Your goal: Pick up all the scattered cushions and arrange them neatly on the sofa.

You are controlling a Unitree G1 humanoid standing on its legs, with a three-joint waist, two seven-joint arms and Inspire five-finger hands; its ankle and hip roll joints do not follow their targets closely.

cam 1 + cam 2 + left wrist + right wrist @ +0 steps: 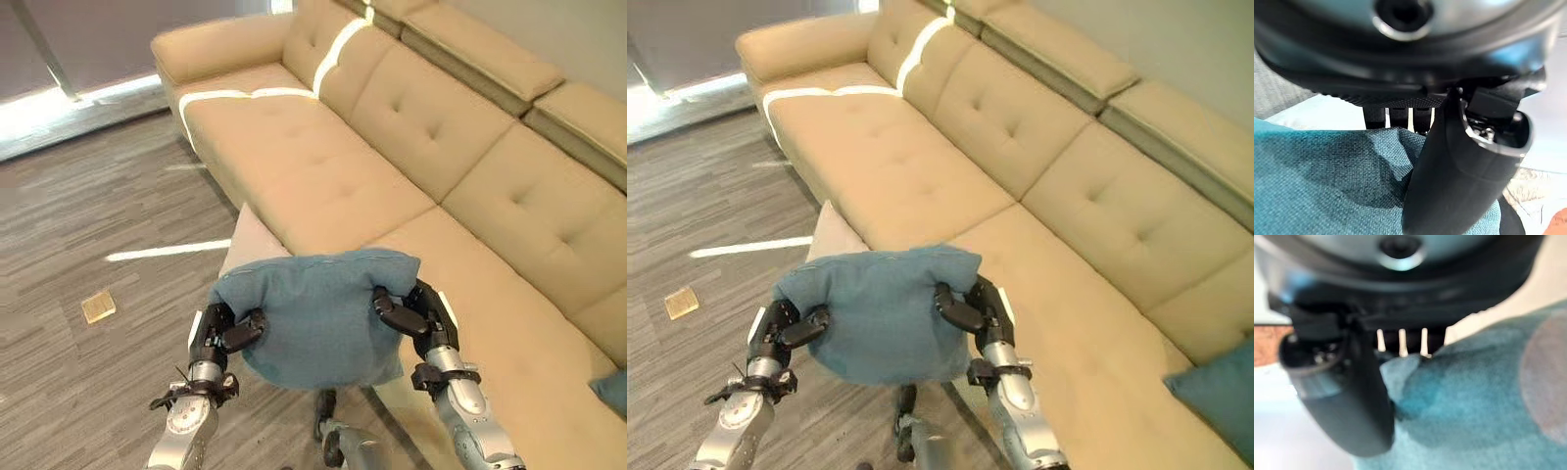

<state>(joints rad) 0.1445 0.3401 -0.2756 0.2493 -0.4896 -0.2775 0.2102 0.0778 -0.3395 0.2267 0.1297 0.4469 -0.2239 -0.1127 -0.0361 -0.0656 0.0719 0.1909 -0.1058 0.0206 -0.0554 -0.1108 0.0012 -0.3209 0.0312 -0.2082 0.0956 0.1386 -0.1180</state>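
Held item: teal cushion (pixel 323 318), raised in front of the sofa's (pixel 392 186) front edge, pinched at both ends. Left hand (pixel 223 331), at 9 o'clock of the cushion, thumb and fingers closed on the fabric, as its wrist view confirms. Right hand (pixel 416 313), at 3 o'clock, clamped likewise. Beige cushion (pixel 250 245) at 11 o'clock, leaning against the sofa base. Small tan object (pixel 98 306) on the floor (pixel 88 225), far left. Second teal cushion (pixel 1220 397) on the seat at 4 o'clock, shown fuller in the right eye view.
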